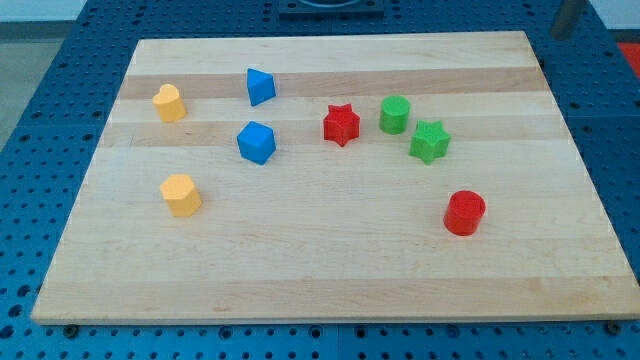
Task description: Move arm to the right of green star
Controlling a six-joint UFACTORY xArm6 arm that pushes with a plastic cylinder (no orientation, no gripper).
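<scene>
The green star lies on the wooden board, right of centre. A green cylinder sits just up and left of it, and a red star is further left. A dark rod enters at the view's top right; my tip is beyond the board's top right corner, far up and to the right of the green star, touching no block.
A red cylinder lies below and right of the green star. Two blue blocks sit left of centre. Two yellow blocks lie at the left. Blue perforated table surrounds the board.
</scene>
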